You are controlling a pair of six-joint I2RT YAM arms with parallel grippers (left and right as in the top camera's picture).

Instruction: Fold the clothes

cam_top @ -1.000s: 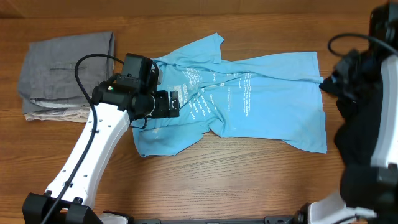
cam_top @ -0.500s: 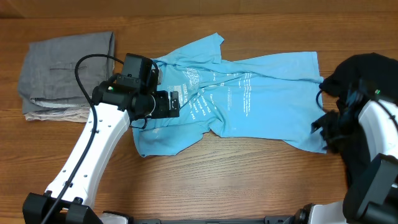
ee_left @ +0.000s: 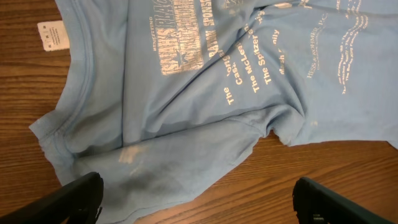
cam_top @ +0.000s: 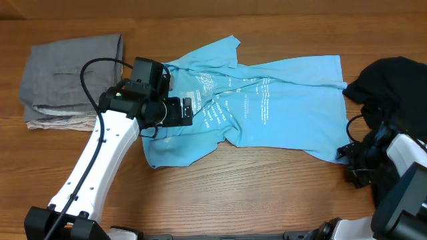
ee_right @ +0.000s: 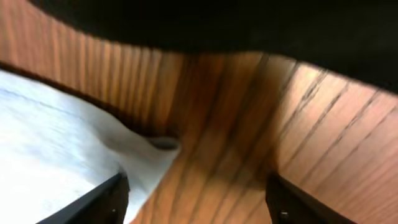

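Note:
A light blue T-shirt [cam_top: 267,107] with white lettering lies spread and creased across the middle of the table. My left gripper [cam_top: 193,110] hovers over its left part, open, with cloth and bare wood below it. In the left wrist view the shirt [ee_left: 205,93] fills the frame above the wide-apart left gripper [ee_left: 199,205]. A black garment [cam_top: 387,83] lies bunched at the right edge. My right gripper [cam_top: 348,165] sits low at the shirt's front right corner, open. The right wrist view shows that gripper [ee_right: 199,199] over wood, the shirt corner [ee_right: 62,143] by its left finger and the black garment [ee_right: 249,25] beyond.
Folded grey trousers [cam_top: 70,77] lie at the back left on top of a beige garment [cam_top: 53,123]. A white label [ee_left: 51,34] sticks out at the shirt's collar. Bare wooden table [cam_top: 253,193] runs along the front.
The right arm swung from over the black garment toward the table's front, down to the shirt's front right corner, and its jaws widened. The black garment now lies partly uncovered. The left arm stayed still.

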